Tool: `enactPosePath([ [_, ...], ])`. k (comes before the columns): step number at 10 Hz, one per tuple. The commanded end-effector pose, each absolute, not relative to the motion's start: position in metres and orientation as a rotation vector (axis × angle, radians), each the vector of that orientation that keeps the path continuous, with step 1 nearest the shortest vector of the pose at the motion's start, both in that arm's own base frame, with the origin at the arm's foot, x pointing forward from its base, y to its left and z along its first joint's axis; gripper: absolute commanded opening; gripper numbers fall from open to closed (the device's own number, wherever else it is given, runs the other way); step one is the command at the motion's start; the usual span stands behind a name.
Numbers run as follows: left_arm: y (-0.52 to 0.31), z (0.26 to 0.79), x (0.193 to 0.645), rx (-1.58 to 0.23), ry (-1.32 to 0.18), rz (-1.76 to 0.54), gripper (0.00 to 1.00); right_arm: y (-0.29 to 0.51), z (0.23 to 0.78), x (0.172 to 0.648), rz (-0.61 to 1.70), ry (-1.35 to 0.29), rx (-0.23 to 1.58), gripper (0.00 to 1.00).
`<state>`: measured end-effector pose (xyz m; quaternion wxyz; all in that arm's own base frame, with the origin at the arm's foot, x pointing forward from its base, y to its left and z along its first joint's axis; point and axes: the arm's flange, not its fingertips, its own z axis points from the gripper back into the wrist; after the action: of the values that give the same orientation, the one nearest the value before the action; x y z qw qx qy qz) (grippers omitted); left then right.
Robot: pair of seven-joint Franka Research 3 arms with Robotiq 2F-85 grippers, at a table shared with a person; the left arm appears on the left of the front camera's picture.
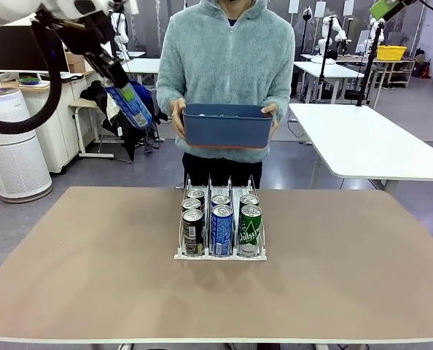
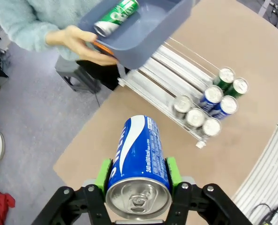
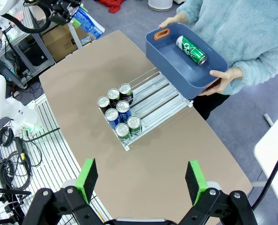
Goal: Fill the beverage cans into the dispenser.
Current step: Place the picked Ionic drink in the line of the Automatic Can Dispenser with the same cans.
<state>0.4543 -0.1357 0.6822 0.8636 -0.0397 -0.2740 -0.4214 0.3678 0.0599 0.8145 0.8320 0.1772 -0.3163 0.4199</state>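
My left gripper (image 2: 138, 172) is shut on a blue beverage can (image 2: 139, 145), held high over the table's far left corner (image 1: 129, 104). The dispenser (image 1: 220, 254) stands mid-table with several beverage cans at its front: dark (image 1: 192, 224), blue (image 1: 221, 222) and green (image 1: 250, 222). A person holds a dark blue bin (image 1: 227, 125) above the dispenser's far end, and one green can (image 3: 191, 50) lies in it. My right gripper (image 3: 142, 178) hangs open and empty, high above the table's near right side.
The person stands at the far edge, both hands on the bin (image 2: 143, 33). The dispenser's rear lanes (image 3: 155, 93) are bare rails. Tan tabletop (image 1: 333, 270) lies bare on both sides of the rack. White tables and equipment stand behind.
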Motion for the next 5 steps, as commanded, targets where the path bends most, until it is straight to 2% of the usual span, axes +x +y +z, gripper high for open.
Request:
enactPosePath([
  [1, -0.176, 0.675, 0.416, -0.090, -0.457, -0.858, 0.57, 0.061, 0.814, 0.366, 0.886, -0.666, 0.385, 1.00],
  [5, -0.233, 0.653, 0.374, -0.134, -0.411, -0.971, 0.57, 0.061, 0.814, 0.366, 0.886, -0.666, 0.385, 1.00],
])
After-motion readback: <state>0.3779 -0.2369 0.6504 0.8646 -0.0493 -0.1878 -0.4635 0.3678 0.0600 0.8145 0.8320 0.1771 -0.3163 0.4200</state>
